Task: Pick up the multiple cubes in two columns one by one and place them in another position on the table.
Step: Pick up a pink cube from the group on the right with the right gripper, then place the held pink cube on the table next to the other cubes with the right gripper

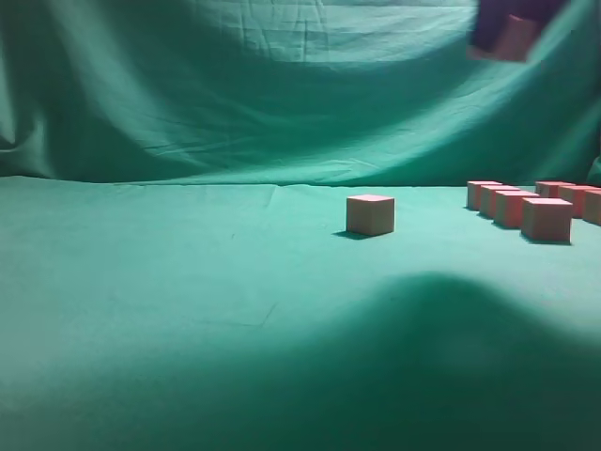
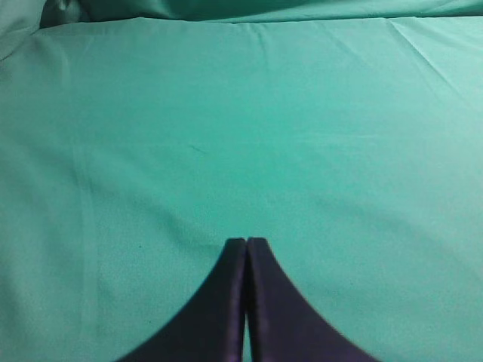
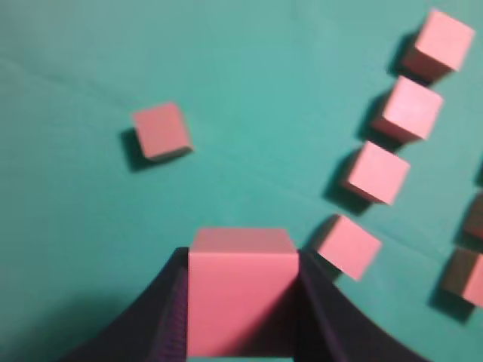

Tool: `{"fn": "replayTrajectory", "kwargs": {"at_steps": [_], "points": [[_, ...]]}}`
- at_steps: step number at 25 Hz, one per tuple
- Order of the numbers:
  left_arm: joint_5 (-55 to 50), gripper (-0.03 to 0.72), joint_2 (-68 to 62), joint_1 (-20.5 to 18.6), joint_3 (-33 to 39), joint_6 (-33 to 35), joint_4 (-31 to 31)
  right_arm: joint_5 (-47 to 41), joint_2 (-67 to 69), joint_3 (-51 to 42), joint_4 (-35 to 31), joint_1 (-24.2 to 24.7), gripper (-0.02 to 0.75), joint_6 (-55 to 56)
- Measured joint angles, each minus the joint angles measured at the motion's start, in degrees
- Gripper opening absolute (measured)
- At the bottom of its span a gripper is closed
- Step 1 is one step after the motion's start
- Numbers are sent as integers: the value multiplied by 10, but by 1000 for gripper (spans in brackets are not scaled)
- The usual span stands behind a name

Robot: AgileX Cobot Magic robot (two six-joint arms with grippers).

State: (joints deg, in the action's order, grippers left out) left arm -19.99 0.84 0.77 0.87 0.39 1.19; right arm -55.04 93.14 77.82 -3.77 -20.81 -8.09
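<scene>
Left gripper [image 2: 247, 243] low over bare tabletop [image 2: 241, 136], jaws pressed closed. Lone cube [image 1: 370, 214] mid-tabletop. Cube columns [image 1: 519, 207] right, cut by frame edge. Right gripper [image 3: 241, 260] high, blurred, jaws clamping held cube [image 3: 241, 290].

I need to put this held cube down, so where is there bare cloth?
Bare table stretches left of the lone cube, and a narrower strip lies between it and the cube columns. The far right is crowded. The right gripper holds the carried cube.
</scene>
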Motion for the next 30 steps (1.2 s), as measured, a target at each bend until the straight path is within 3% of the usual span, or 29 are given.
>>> {"fn": "replayTrajectory", "kwargs": {"at_steps": [8, 15, 24, 30], "points": [[0, 0, 0, 0, 0, 0, 0, -91, 141, 200, -4, -99, 267, -84], [0, 0, 0, 0, 0, 0, 0, -117, 272, 331, -4, -138, 267, -184], [0, 0, 0, 0, 0, 0, 0, -108, 346, 360, 22, -143, 267, -321], [0, 0, 0, 0, 0, 0, 0, -81, 369, 362, 40, -140, 267, -343]]}}
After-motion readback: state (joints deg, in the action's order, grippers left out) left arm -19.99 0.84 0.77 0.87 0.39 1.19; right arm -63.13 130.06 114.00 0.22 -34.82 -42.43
